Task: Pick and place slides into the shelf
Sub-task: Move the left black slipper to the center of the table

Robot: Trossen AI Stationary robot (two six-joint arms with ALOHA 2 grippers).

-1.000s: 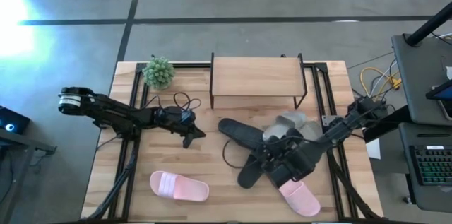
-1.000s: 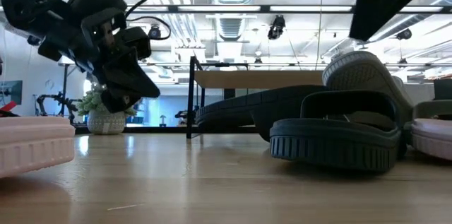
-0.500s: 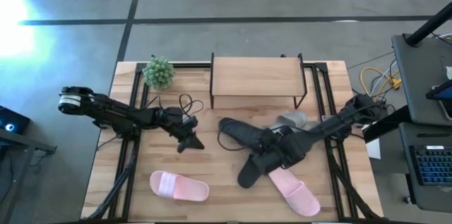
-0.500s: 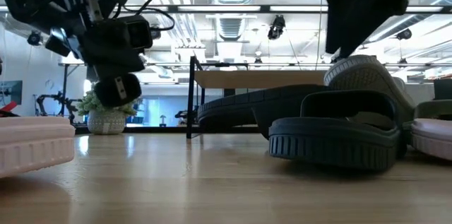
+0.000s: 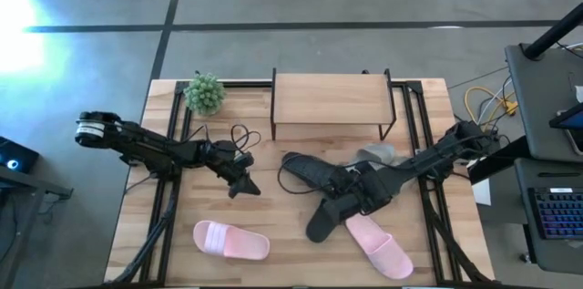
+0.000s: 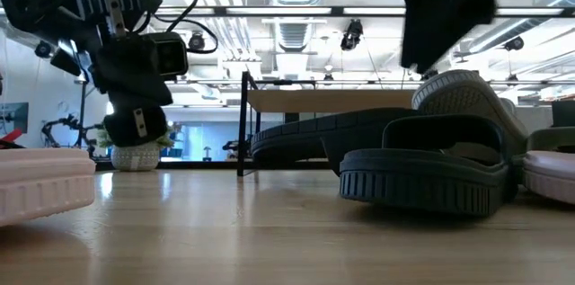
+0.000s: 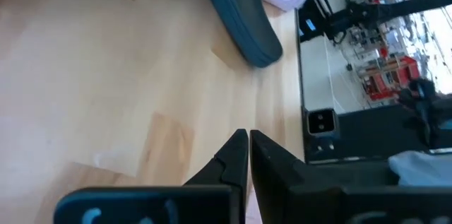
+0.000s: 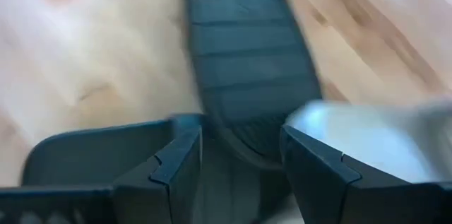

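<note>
Two black slides lie crossed right of the table's middle, one (image 5: 305,170) farther and one (image 5: 322,222) nearer. A grey-white slide (image 5: 376,155) leans on them from the far right side. One pink slide (image 5: 230,240) lies near the front edge on the left and one (image 5: 378,245) on the right. The shelf (image 5: 330,104) stands at the far edge. My right gripper (image 5: 346,190) hangs open above the black slides, pointing steeply down; a ridged black slide surface (image 8: 247,61) shows between its fingers. My left gripper (image 5: 244,185) is shut left of the pile, above bare table.
A small potted plant (image 5: 204,93) stands at the far left corner beside the shelf. Loose black cable (image 5: 239,132) loops off the left arm. Bare wooden tabletop (image 5: 273,207) lies between the left pink slide and the pile.
My right gripper has moved a little toward the table's left and slightly down, still over the black slides, uncovering more of the right pink one. My left gripper has rolled at the wrist and tipped its fingers downward, staying shut and shifting a little toward the front edge.
</note>
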